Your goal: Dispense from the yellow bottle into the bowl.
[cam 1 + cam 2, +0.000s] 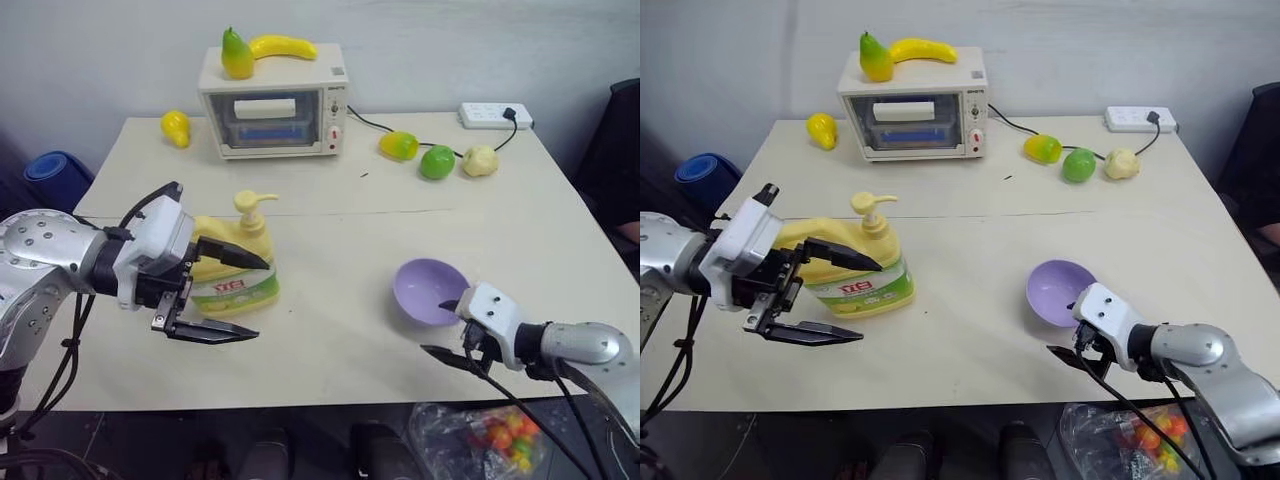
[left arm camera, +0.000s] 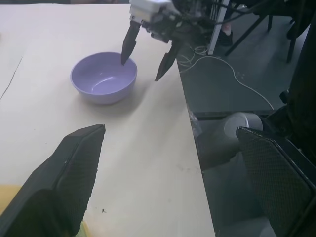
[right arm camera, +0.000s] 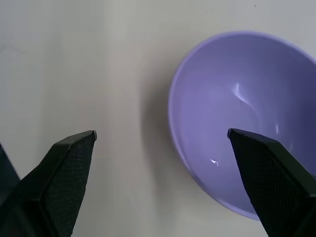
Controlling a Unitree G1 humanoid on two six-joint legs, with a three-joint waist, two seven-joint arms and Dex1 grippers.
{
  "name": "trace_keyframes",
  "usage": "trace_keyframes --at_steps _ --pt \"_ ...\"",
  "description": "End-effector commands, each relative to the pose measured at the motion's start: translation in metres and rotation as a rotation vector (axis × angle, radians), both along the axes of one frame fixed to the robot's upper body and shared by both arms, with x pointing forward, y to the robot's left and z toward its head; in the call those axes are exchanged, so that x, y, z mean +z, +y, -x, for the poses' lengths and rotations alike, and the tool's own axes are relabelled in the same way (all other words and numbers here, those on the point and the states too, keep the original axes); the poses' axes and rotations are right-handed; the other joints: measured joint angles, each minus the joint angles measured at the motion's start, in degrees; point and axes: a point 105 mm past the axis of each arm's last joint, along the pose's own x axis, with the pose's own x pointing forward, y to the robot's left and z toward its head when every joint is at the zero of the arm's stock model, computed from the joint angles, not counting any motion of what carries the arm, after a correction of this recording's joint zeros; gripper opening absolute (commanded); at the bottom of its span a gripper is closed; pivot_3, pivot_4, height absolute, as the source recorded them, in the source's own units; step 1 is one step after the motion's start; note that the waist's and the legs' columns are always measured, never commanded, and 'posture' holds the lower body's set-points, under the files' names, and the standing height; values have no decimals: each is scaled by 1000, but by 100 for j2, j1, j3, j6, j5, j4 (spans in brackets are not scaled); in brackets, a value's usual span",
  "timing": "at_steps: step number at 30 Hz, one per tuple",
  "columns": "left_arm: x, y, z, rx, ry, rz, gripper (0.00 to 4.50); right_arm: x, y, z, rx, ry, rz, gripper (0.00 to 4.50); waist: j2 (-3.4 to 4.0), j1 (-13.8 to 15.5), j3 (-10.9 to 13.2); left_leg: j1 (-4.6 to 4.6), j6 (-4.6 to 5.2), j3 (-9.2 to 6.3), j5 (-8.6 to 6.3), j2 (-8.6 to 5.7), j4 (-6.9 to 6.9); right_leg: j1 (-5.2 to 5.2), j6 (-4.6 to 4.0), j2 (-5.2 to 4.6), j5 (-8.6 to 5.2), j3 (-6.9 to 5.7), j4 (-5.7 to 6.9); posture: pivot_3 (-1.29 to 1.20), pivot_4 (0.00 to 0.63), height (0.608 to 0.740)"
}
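The yellow bottle point(image 1: 254, 238), a pump-top jug with a green-and-white label, stands upright left of the table's centre. My left gripper point(image 1: 262, 299) hangs open on the bottle's near side, pointing right. Its upper finger crosses in front of the jug's body and nothing sits between the fingers. In the left wrist view a patch of the bottle shows beside one finger point(image 2: 74, 173). The lavender bowl point(image 1: 428, 288) rests near the front right edge, empty. My right gripper point(image 1: 432, 328) is open just short of the bowl's near rim. The bowl's edge point(image 3: 237, 123) lies between its spread fingers.
A white toaster oven point(image 1: 275, 110) stands at the back with a toy pear and a toy banana on top. Toy fruits point(image 1: 437, 161) and a power strip point(image 1: 495, 116) lie at the back right, a yellow toy fruit point(image 1: 176, 127) at the back left. A bag of colourful items point(image 1: 490, 435) sits below the table's front edge.
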Motion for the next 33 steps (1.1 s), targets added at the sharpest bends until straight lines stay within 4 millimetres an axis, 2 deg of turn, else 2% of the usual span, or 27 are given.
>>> trace_keyframes --at_steps 1,3,6,17,21,24,29,33 --pt "3 -2 3 -11 -32 1 4500 3 9 -11 8 -46 -37 4459 -1 -5 1 1 -1 -1 1 0 0 0 0 1 0 0 3 0 150 740" --pt "1 -3 4 -11 -32 0 4500 -1 11 -17 5 -49 -34 4459 -1 -21 1 6 -3 0 3 0 1 0 0 2 0 2 12 0 150 740" --pt "-1 -3 5 -12 -29 1 4500 -9 10 -26 -8 -55 -13 3887 -1 -12 1 9 -5 -2 5 1 1 0 -1 2 0 1 17 0 150 740" --pt "1 -2 5 5 -34 3 4500 -23 14 -31 17 -47 -2 27 -1 -2 1 3 -5 -3 5 -1 2 -6 0 0 0 0 19 0 150 740" --pt "3 -2 3 13 -33 19 4500 -28 12 -31 22 -46 23 9 -4 -10 0 10 -5 -4 5 1 2 1 -1 2 0 -1 20 0 150 740" --pt "4 0 -1 33 -25 39 4500 -22 13 -28 61 -64 44 9 -4 -8 0 11 -5 -4 5 1 3 1 -1 1 0 0 20 0 150 740" --pt "13 7 -14 83 -46 60 4500 4 19 -19 232 -117 138 9 -3 0 1 5 -5 -4 5 -1 2 -2 0 0 0 -1 20 0 150 740" --pt "35 12 -27 126 -80 124 4500 30 27 -20 360 -160 190 9 -4 -20 4 4 -5 -3 5 -1 4 -2 0 2 0 -4 19 0 150 740"
